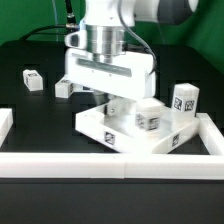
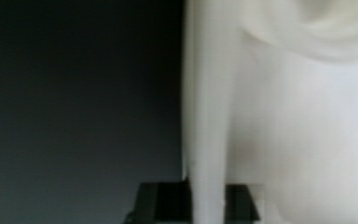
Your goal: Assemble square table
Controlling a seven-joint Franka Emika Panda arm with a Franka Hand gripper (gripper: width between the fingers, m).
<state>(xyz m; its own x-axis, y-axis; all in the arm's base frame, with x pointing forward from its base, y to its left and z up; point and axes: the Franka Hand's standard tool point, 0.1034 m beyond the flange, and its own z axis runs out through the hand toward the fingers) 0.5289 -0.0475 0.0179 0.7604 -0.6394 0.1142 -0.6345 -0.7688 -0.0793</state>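
Note:
The white square tabletop [image 1: 110,130] lies right of centre in the exterior view, pushed against the front border bar. My gripper [image 1: 112,103] stands over its far left part, and its jaws are closed on the tabletop's thin raised rim. In the wrist view the rim [image 2: 202,120] runs as a narrow white strip between the two black fingertips [image 2: 163,202] of the gripper [image 2: 201,202]; the tabletop's white surface fills one half. One white tagged leg [image 1: 148,114] stands on the tabletop. Another leg [image 1: 185,98] stands at its far right corner. Two more legs [image 1: 30,78] [image 1: 65,88] lie on the black table to the left.
A long white border bar [image 1: 100,162] runs along the front, with short side bars at the exterior view's left [image 1: 5,122] and right [image 1: 212,132]. The table surface is black, with cables at the back.

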